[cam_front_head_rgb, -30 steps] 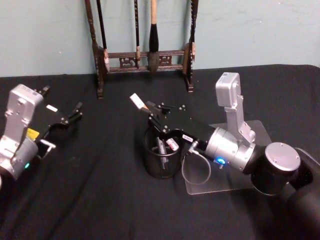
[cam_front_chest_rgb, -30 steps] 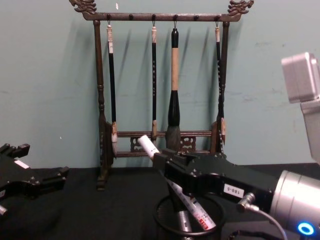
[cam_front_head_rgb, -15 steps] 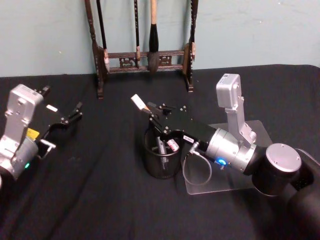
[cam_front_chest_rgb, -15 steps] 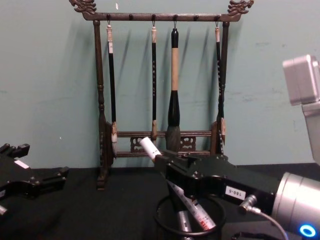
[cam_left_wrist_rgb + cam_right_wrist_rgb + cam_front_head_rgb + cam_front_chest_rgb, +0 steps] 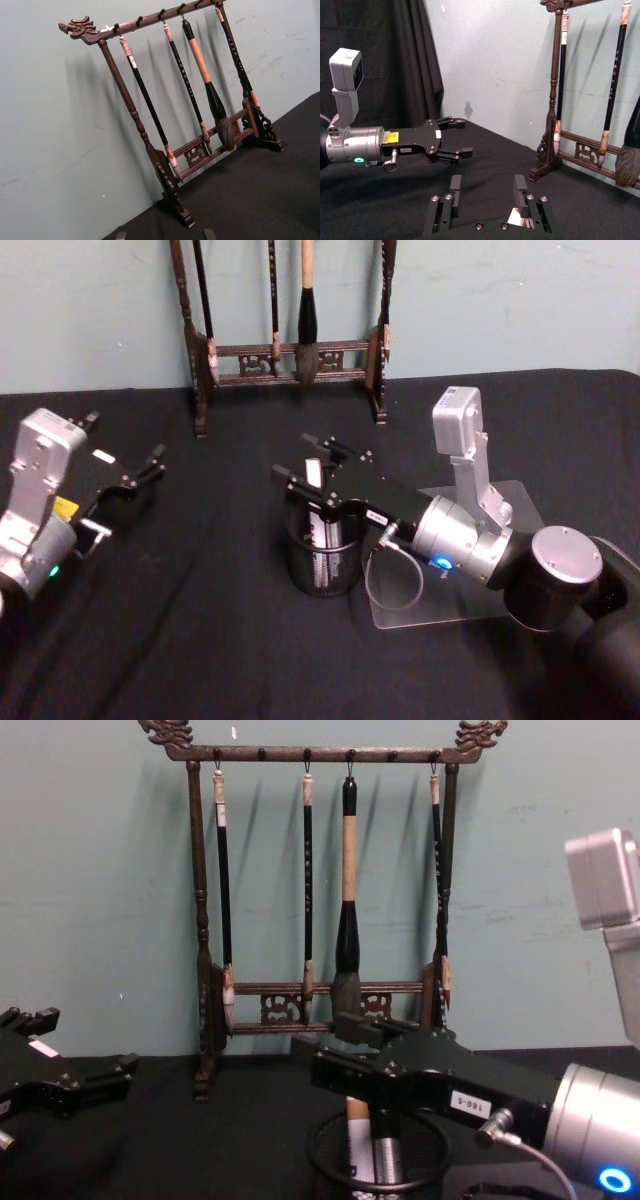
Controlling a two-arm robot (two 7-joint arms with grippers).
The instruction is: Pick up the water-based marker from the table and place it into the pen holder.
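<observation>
Black cloth covers our bench (image 5: 200, 640), with a pale green wall behind it. At the back stands a dark wooden brush rack (image 5: 320, 920) hung with calligraphy brushes.

Our right pincer (image 5: 318, 472) hovers directly over the pen holder (image 5: 322, 565), its jaws spread apart and gripping nothing; from the right wrist view we see the two fingers (image 5: 455, 184) parted. The water-based marker (image 5: 316, 476) stands nearly upright between those spread jaws with its lower part down inside the mesh cup, its white end rising above the rim in the head view. From the chest view we see the marker's white barrel (image 5: 357, 1145) inside the holder (image 5: 330, 1175), beside another silvery pen (image 5: 386, 1160) already in there.

A clear plastic sheet (image 5: 500, 530) lies on the cloth under our right arm, just beside the holder.

Our left pincer (image 5: 140, 476) sits well apart at the left side of the bench, its jaws spread and holding nothing
</observation>
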